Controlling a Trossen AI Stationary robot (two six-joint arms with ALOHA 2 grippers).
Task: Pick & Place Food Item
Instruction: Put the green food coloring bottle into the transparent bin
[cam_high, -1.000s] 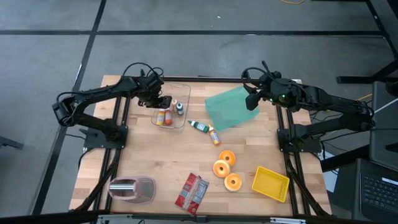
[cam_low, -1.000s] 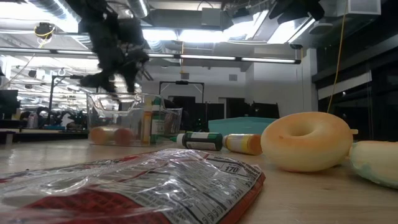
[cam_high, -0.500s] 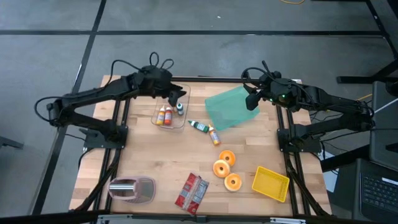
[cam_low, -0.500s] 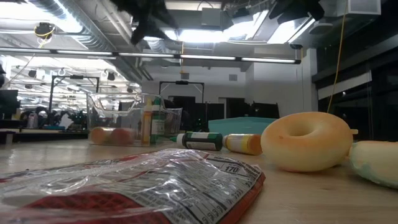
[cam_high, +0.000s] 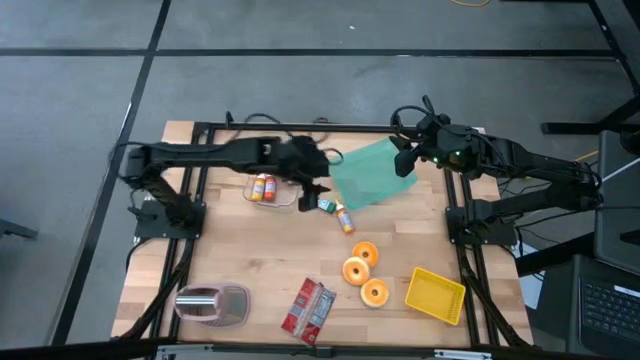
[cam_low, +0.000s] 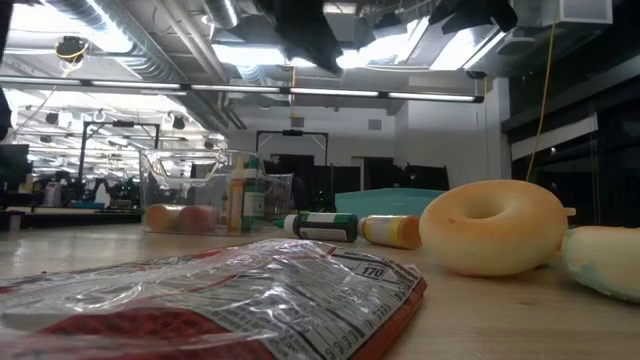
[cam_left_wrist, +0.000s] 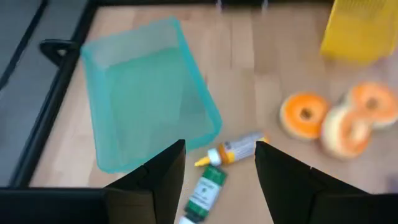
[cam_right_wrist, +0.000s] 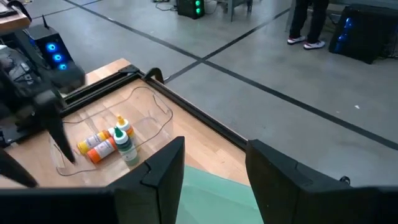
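My left gripper (cam_high: 314, 190) hangs open above the table's middle, between the clear bin (cam_high: 272, 192) and the teal tray (cam_high: 370, 172). Below and ahead of its fingers (cam_left_wrist: 219, 144) lie a green bottle (cam_left_wrist: 207, 188) and a yellow-orange bottle (cam_left_wrist: 231, 149), both on their sides on the wood. Three donuts (cam_high: 362, 270) lie nearer the front. My right gripper (cam_high: 405, 162) waits open above the tray's far right corner. The bin holds two orange bottles lying down, an upright yellow-orange bottle and an upright green-capped bottle (cam_right_wrist: 124, 144).
A yellow container (cam_high: 436, 295) sits at the near right. A red snack bag (cam_high: 308, 310) and a pink-and-clear container (cam_high: 212, 303) lie by the near edge. Bare wood shows between the bottles and the snack bag.
My left gripper has risen from over the clear bin and swung toward the table's right, rolling about its own axis, and now hangs over the loose bottles beside the teal tray. Nothing on the table has moved.
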